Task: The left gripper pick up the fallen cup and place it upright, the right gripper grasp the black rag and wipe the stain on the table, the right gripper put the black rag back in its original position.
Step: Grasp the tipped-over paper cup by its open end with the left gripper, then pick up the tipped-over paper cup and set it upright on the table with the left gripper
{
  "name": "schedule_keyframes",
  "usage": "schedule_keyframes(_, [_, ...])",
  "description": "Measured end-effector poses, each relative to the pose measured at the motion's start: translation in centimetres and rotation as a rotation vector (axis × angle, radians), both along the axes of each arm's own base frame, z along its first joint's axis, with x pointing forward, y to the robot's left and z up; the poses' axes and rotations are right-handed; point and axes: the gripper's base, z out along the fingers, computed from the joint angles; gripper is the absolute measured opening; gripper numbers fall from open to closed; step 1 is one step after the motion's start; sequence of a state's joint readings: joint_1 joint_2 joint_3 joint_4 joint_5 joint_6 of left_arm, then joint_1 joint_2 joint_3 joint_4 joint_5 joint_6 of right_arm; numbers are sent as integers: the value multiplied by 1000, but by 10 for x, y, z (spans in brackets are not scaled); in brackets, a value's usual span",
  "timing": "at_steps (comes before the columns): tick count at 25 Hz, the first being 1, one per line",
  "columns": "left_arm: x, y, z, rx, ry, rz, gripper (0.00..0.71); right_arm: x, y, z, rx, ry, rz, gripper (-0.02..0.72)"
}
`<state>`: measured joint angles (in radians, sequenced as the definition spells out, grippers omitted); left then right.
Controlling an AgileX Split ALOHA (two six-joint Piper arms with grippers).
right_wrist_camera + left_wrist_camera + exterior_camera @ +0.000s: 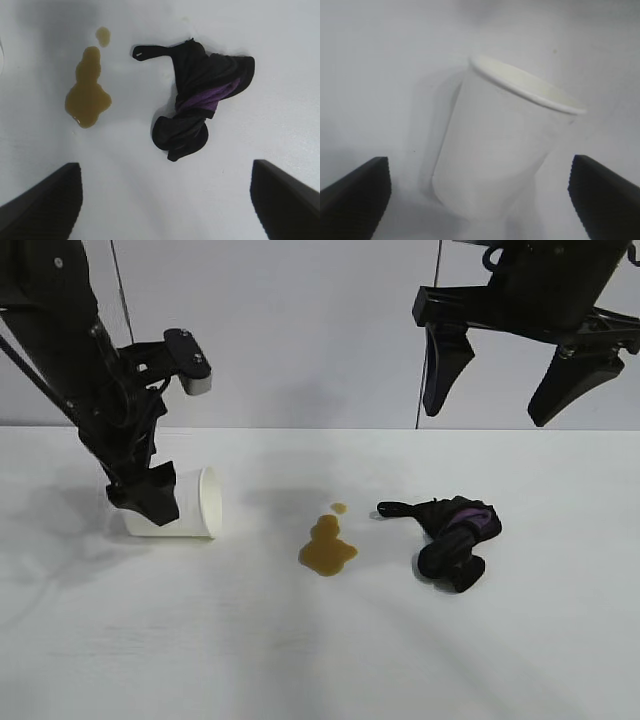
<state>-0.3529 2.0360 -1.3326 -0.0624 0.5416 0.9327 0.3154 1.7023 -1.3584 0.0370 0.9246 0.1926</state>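
The white paper cup lies on its side on the table at the left, its mouth facing the stain. My left gripper is down at the cup, open, with a finger on either side of its body; in the left wrist view the cup lies between the two fingers, untouched. The amber stain with a small droplet sits mid-table. The black rag with its purple patch lies right of it. My right gripper hangs open, high above the rag and stain.
The tabletop is plain white, with a pale wall behind it. Bare table lies below the right gripper's open fingers.
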Motion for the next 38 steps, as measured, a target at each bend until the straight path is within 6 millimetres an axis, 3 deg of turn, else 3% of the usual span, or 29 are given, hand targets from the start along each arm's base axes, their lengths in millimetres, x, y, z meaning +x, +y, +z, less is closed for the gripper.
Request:
schedule_keyframes(9, [4, -5, -23, -20, 12, -7, 679, 1, 0, 1, -3, -17, 4, 631])
schedule_keyframes(13, [5, -8, -23, -57, 11, -6, 600, 3, 0, 1, 1, -34, 4, 631])
schedule_keyframes(17, [5, -10, -34, -72, 39, 1, 568, 3, 0, 1, 0, -36, 4, 631])
schedule_keyframes(21, [5, -10, -38, -72, 48, 3, 452, 3, 0, 1, 0, -36, 4, 631])
schedule_keyframes(26, [5, -12, -24, -119, 26, 22, 414, 3, 0, 1, -1, -35, 4, 631])
schedule_keyframes(31, [3, -13, 5, -259, 27, 18, 412, 3, 0, 1, -1, -33, 4, 631])
schedule_keyframes(36, [3, 12, 38, -543, 43, 2, 413, 3, 0, 1, -1, -33, 4, 631])
schedule_keyframes(38, [0, 22, 40, -700, 53, -40, 412, 3, 0, 1, -1, -33, 4, 631])
